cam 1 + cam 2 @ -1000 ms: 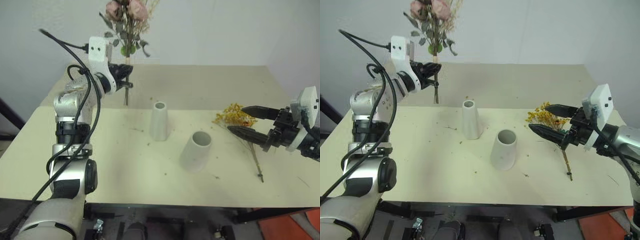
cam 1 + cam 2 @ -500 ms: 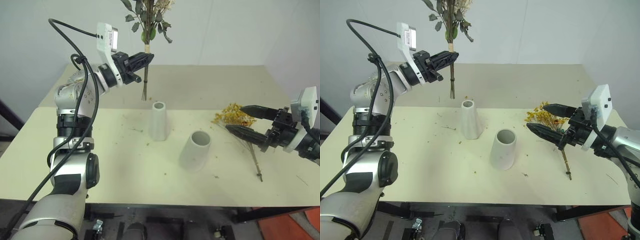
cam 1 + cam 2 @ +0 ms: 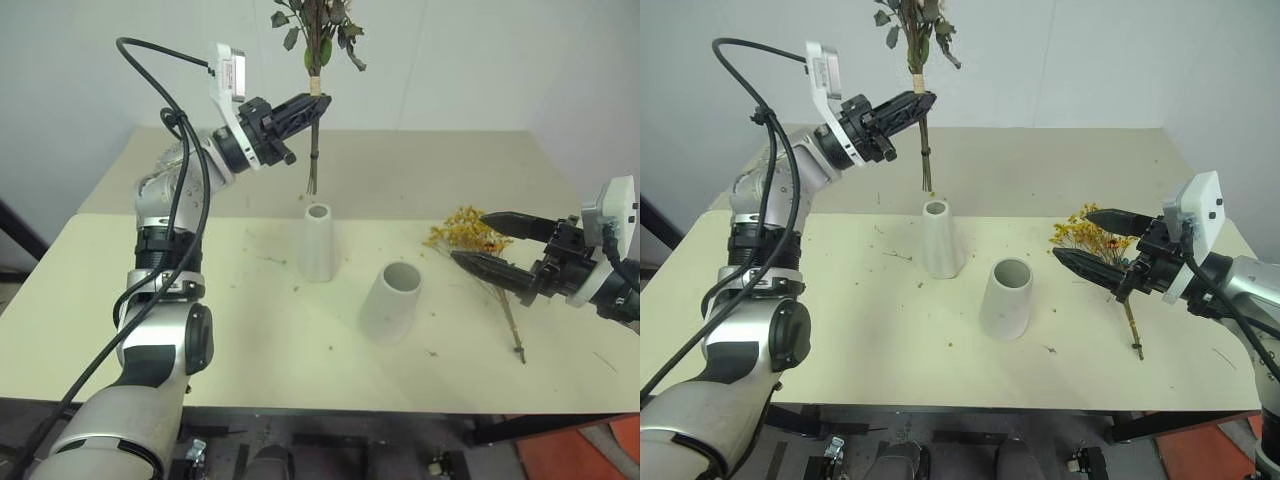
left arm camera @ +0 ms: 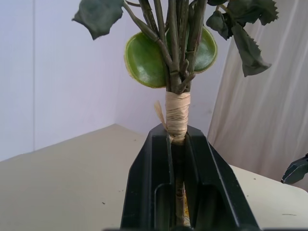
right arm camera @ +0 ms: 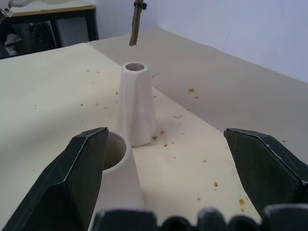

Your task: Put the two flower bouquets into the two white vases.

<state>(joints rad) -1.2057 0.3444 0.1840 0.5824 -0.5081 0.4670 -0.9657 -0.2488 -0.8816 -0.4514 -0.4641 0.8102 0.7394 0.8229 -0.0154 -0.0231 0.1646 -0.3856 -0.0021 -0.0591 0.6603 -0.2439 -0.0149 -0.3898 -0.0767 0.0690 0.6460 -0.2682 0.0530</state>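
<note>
Left gripper [image 3: 318,103], clamped on the rose bouquet [image 3: 316,60], has carried it above the tall vase [image 3: 318,242]; the left wrist view reveals its raffia binding [image 4: 177,115]. Right gripper [image 3: 490,243] gapes empty.

Rose bouquet [image 3: 315,60] upright above tall vase [image 3: 318,242]; yellow spray [image 3: 470,232] flat beside short vase [image 3: 391,301].

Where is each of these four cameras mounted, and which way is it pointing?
Left and right eye views: on the head, looking down over the table; both arms show.
Left wrist view: along the left claw, shut on the rose bouquet.
Right wrist view: between the open right claw fingers, toward both vases.
Shared: the tall vase and wide vase in eye and right wrist views.
</note>
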